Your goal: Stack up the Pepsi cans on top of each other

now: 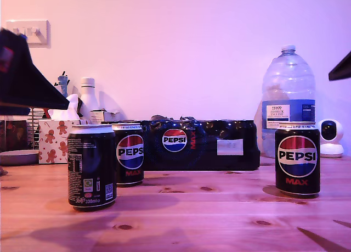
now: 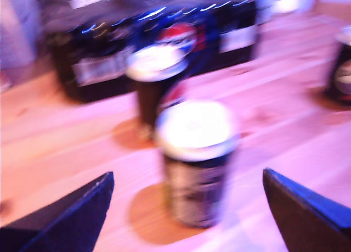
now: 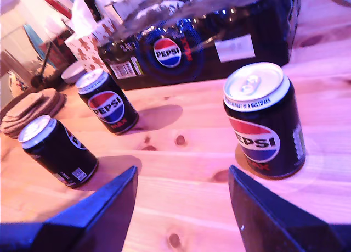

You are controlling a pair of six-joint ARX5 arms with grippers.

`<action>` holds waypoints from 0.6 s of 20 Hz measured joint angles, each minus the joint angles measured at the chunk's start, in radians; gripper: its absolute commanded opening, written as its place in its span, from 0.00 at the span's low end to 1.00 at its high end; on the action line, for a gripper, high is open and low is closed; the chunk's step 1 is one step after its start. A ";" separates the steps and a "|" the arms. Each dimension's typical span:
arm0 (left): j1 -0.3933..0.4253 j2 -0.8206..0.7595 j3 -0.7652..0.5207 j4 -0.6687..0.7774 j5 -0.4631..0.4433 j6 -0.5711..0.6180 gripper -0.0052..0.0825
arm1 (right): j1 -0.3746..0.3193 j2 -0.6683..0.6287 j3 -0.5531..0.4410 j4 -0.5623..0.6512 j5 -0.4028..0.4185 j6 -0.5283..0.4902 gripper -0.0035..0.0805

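Three black Pepsi cans stand upright and unstacked on a knotty pine table, each a smooth cylinder with a silver rim. I take the shrink-wrapped multipack, glossy and crinkled, as landmark. The print can shows white small print and stands in front of the multipack's end on the exterior view's left, nearest the camera. The middle can stands just behind it, about a can's width clear of the multipack's front, round logo outward. The far can stands alone, well apart, off the multipack's other end, in front of a ribbed clear water bottle.

My first gripper hangs above the table with its dark, wedge-shaped fingers spread wide on either side of the print can, not touching it; that view is blurred. My second gripper is likewise spread and holds nothing, the far can near one finger but apart from it.
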 measured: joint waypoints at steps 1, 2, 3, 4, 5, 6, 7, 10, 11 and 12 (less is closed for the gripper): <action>0.023 0.026 0.000 0.019 0.032 0.017 0.95 | 0.000 0.003 0.000 0.000 0.000 0.000 0.61; 0.042 0.045 0.000 0.031 0.042 0.027 0.95 | 0.000 0.006 0.000 0.001 0.000 0.000 0.61; 0.056 0.060 0.000 0.043 0.050 0.034 0.95 | 0.000 0.010 0.000 0.006 0.000 0.000 0.61; 0.071 0.071 0.000 0.051 0.055 0.046 0.95 | 0.000 0.014 0.000 0.007 0.000 0.000 0.61; 0.088 0.076 0.000 0.053 0.060 0.046 0.95 | 0.000 0.018 0.000 0.007 0.000 0.000 0.60; 0.107 0.076 0.000 0.055 0.061 0.065 0.95 | 0.000 0.022 0.000 0.007 0.000 0.000 0.60; 0.134 0.076 0.000 0.064 0.063 0.073 0.95 | 0.000 0.026 0.000 0.007 0.000 0.000 0.60; 0.197 0.091 0.000 0.118 0.066 0.095 0.95 | 0.000 0.041 0.000 0.007 0.000 0.000 0.59; 0.197 0.113 0.000 0.144 0.067 0.102 0.95 | 0.000 0.045 0.000 0.008 0.000 0.000 0.59; 0.194 0.150 0.000 0.177 0.070 0.117 0.95 | 0.000 0.049 0.000 0.014 0.000 0.000 0.59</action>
